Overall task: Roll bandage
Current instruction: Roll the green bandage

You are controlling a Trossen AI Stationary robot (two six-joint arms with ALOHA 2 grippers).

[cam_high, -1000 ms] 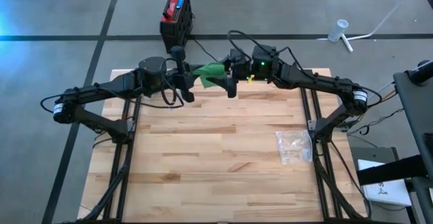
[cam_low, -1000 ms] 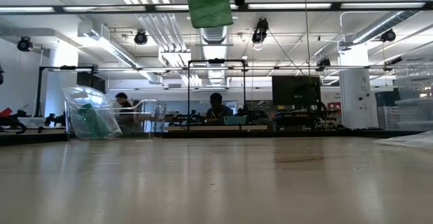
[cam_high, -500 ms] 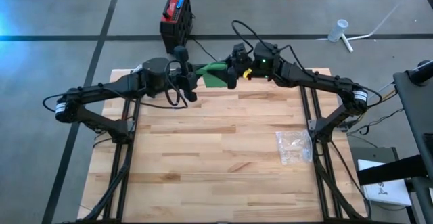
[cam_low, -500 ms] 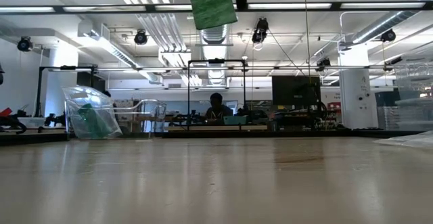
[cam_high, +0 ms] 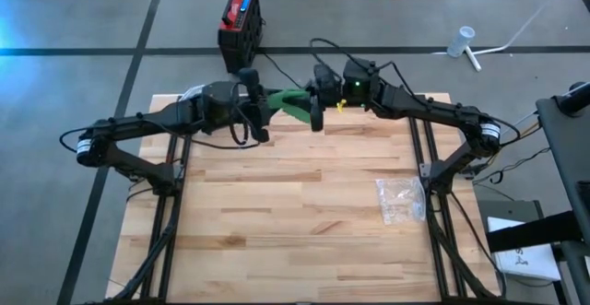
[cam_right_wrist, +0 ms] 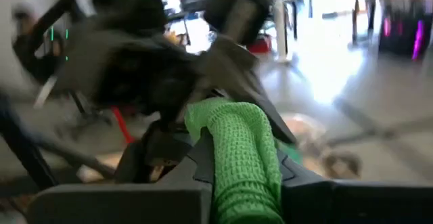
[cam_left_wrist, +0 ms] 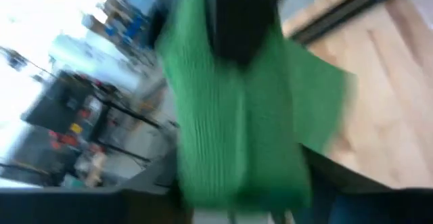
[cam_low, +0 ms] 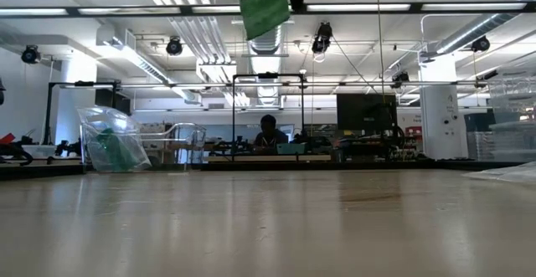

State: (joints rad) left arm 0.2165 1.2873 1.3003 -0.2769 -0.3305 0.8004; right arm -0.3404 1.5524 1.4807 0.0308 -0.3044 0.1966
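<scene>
The green mesh bandage (cam_high: 290, 102) is held high above the wooden table (cam_high: 295, 231) near its far edge, between my two grippers. My right gripper (cam_high: 316, 110) comes from the right and is shut on the bandage (cam_right_wrist: 240, 156). My left gripper (cam_high: 258, 111) stands at the bandage's left end. The left wrist view is filled by blurred green bandage (cam_left_wrist: 223, 129), so that gripper's state is hidden. In the low view a flap of the bandage (cam_low: 264, 7) hangs down at the top of the picture. My right gripper pinches a thick, bunched or rolled part of the bandage (cam_right_wrist: 238, 183) between its two fingers (cam_right_wrist: 196, 166). The fingers lie about level and come from the table's right side. The bandage is lifted clear of the table, and a flap of it hangs below.
A clear plastic bag (cam_high: 401, 199) lies on the table's right part. A red and black box (cam_high: 241, 15) stands on the floor beyond the far edge. In the low view a clear container with something green (cam_low: 113, 139) shows at the left. A person sits in the room behind.
In the high view the green patch between the two grippers has narrowed into a slanting strip. In the low view the hanging flap has shifted a little to the right and tilted.
</scene>
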